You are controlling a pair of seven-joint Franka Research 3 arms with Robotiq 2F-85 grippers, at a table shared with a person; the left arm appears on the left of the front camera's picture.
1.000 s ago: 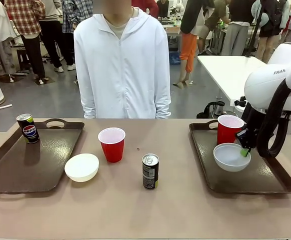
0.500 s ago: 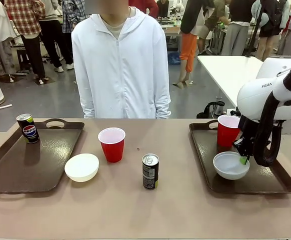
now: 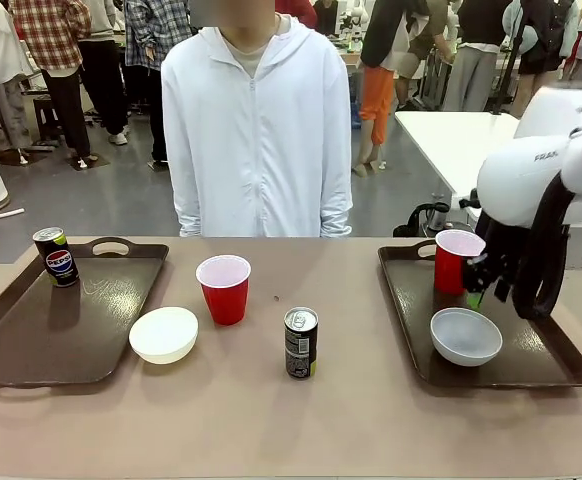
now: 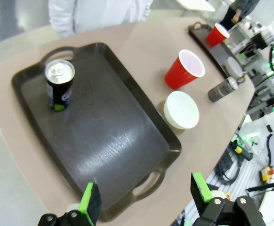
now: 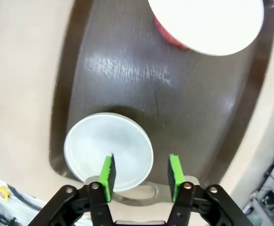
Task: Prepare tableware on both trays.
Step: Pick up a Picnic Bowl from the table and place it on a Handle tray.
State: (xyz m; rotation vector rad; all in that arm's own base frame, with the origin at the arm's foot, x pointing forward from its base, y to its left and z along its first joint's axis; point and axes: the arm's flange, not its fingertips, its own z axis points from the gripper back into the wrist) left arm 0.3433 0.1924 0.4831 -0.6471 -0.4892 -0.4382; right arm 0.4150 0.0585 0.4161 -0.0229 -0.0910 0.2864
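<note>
On the right tray [image 3: 408, 318] stand a red cup [image 3: 456, 260] and a pale grey bowl [image 3: 466, 336]. My right gripper [image 3: 481, 293] hovers open just above the bowl's far rim and holds nothing. From the right wrist, the green pads [image 5: 108, 170] straddle the edge of the bowl [image 5: 99, 146], with the cup [image 5: 207, 23] beyond. The left tray [image 3: 31, 340] carries one can [image 3: 56, 256]. On the bare table stand a second red cup [image 3: 223, 288], a white bowl [image 3: 163, 333] and a dark can [image 3: 300, 342]. My left gripper [image 4: 145, 197] hangs open over the near end of the left tray [image 4: 108, 141].
A person in a white hooded jacket [image 3: 256, 130] stands at the far side of the table, hands down. A tiny speck [image 3: 276, 297] lies near the middle cup. Bare tabletop runs along the near edge and between the trays.
My right gripper opened, let go of the grey bowl and rose a little. The bowl now rests flat on the right tray. The person shifted slightly to the right.
</note>
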